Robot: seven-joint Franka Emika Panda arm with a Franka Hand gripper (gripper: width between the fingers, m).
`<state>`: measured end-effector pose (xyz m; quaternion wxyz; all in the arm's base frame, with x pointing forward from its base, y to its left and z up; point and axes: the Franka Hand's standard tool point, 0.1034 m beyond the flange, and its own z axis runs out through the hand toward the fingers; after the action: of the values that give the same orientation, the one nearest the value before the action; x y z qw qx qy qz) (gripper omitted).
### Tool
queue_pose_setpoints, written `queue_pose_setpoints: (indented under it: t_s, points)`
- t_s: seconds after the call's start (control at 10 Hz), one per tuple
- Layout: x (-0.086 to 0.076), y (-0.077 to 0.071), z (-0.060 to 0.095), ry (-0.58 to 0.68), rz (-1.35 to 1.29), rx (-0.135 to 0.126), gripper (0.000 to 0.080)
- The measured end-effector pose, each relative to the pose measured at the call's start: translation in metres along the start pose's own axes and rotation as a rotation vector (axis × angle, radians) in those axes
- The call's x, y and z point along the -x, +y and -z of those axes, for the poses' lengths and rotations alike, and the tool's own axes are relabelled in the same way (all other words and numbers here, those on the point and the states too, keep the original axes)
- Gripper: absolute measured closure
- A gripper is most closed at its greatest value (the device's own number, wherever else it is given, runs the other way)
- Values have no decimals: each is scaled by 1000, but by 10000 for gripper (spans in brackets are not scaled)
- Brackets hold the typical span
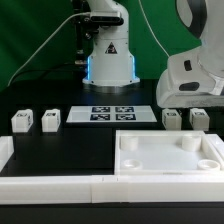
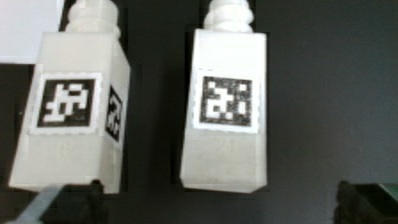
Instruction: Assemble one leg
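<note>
Only your wrist view shows gripper (image 2: 217,203) fingers (image 2: 57,208) apart, leg (image 2: 71,110) beside leg (image 2: 228,105), exterior adds tabletop (image 1: 160,168) at five o'clock.

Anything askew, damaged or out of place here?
Nothing stands out: four legs sit in pairs either side of the marker board, the tabletop lies flat, and the gripper is open, holding nothing.

The desk (image 1: 75,142) is being viewed by the exterior camera from the side opposite the arm's base (image 1: 108,58), slightly raised, at middle range. One leg (image 2: 71,110) and a second leg (image 2: 226,110) are being framed closely from above by the wrist camera; the dark desk is being shared.
</note>
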<state>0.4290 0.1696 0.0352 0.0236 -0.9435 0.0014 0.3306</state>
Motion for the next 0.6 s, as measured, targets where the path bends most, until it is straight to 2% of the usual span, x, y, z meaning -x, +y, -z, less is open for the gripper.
queue_pose_setpoints:
  t_s: [0.3, 0.6]
  points:
    - [1, -9, -5, -4, 105, -1, 150]
    - [3, -8, -9, -50, 104, 3, 150]
